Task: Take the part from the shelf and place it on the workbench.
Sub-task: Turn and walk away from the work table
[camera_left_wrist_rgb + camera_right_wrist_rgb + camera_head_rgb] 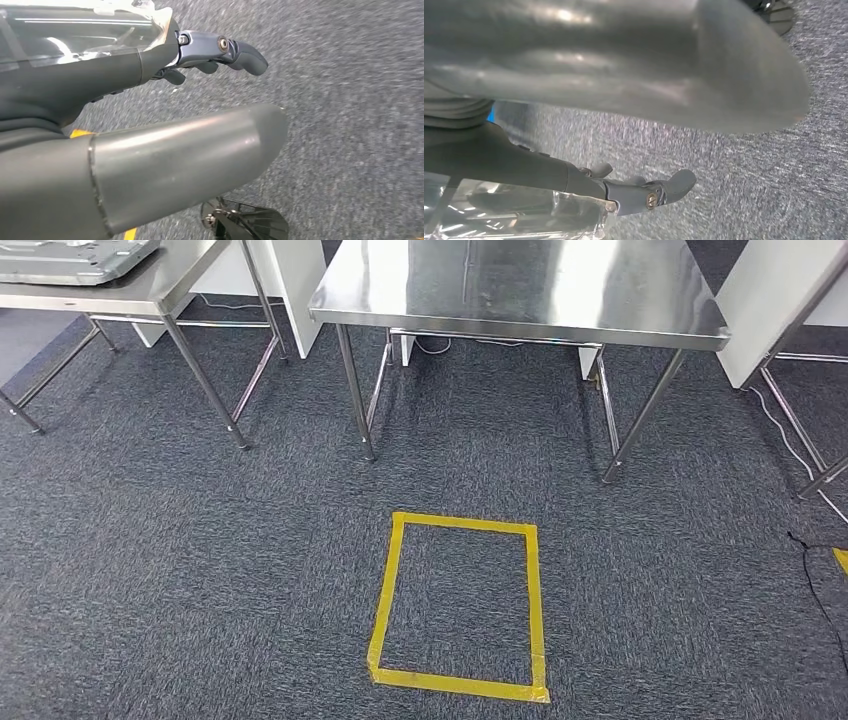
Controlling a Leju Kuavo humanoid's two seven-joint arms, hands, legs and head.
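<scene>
The steel workbench stands ahead across the carpet, its top bare and shiny. A flat silver metal part lies on a second steel table at the far left. My left hand hangs over the carpet with its fingers stretched out and the thick thumb well apart; only floor shows between them. My right hand hangs the same way, fingers extended, thumb apart, nothing in it. A glossy clear surface lies along the back of each hand.
A yellow tape rectangle marks the carpet just in front of the workbench. White panels stand behind the tables, and another table's legs are at the right. A black cable trails on the floor at the right edge.
</scene>
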